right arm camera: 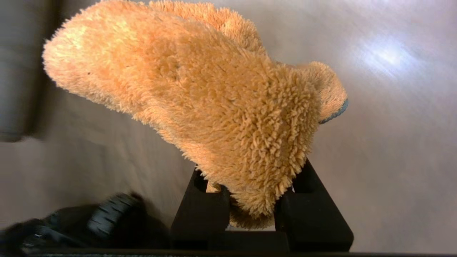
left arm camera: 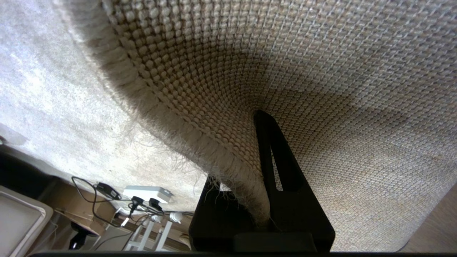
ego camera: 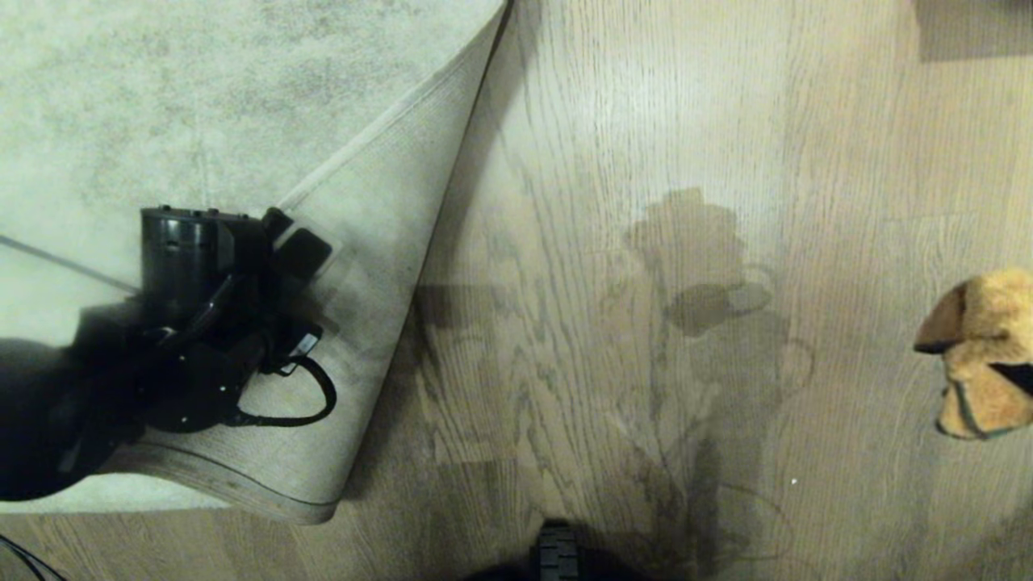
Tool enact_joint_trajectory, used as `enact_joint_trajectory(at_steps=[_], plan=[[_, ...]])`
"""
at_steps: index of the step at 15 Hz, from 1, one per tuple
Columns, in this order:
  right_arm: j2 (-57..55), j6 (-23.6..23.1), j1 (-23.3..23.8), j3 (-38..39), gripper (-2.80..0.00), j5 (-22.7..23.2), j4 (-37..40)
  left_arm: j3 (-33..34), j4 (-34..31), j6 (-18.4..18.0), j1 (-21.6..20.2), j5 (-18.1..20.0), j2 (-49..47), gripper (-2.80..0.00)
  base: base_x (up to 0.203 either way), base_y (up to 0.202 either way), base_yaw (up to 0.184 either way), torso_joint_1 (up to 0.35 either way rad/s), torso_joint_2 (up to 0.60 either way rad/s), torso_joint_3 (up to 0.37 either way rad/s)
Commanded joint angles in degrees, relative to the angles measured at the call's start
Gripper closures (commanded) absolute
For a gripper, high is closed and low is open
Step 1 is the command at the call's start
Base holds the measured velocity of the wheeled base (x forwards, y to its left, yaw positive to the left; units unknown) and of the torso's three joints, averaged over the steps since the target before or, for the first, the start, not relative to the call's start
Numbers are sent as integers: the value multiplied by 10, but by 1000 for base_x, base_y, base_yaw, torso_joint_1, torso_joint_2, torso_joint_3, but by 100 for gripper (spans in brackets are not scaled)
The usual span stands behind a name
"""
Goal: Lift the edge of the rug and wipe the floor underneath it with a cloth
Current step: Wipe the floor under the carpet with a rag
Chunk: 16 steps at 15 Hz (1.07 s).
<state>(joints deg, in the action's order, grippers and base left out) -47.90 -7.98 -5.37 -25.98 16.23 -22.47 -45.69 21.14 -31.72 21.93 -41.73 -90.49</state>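
Observation:
The rug edge point(ego camera: 379, 242) is lifted and folded back over the pale rug point(ego camera: 202, 89), so its woven backing faces up. My left gripper point(ego camera: 294, 242) is shut on that edge, which shows in the left wrist view as a frayed border point(left arm camera: 228, 167) pinched between the black fingers point(left arm camera: 282, 171). The bared floor point(ego camera: 613, 161) is light oak-look wood running beside the fold. The orange-yellow cloth point(ego camera: 980, 355) hangs above the floor at the far right. In the right wrist view my right gripper point(right arm camera: 253, 194) is shut on the fluffy cloth point(right arm camera: 214, 89), which hides the fingertips.
Shadows fall on the planks point(ego camera: 702, 282) in the middle. A black wheel of my base point(ego camera: 557, 553) sits at the near edge. A dark object point(ego camera: 976, 28) is at the far right corner. A power strip with cables point(left arm camera: 146, 194) lies beyond the rug.

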Motion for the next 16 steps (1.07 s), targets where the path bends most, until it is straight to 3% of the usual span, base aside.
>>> enact_joint_trajectory(at_steps=[1,7,16], plan=[[-117,-2,-71,-16,0,4,-55,-7,2,-1,2,-4,-18,0,0,0,0,0,0,0],[-318,0,-235,-20,0,-54,-234,-1,39,-5,3,-3,-25,0,0,0,0,0,0,0],[-514,-2,-315,-132,0,-66,-266,7,40,0,1,-10,-25,0,0,0,0,0,0,0]])
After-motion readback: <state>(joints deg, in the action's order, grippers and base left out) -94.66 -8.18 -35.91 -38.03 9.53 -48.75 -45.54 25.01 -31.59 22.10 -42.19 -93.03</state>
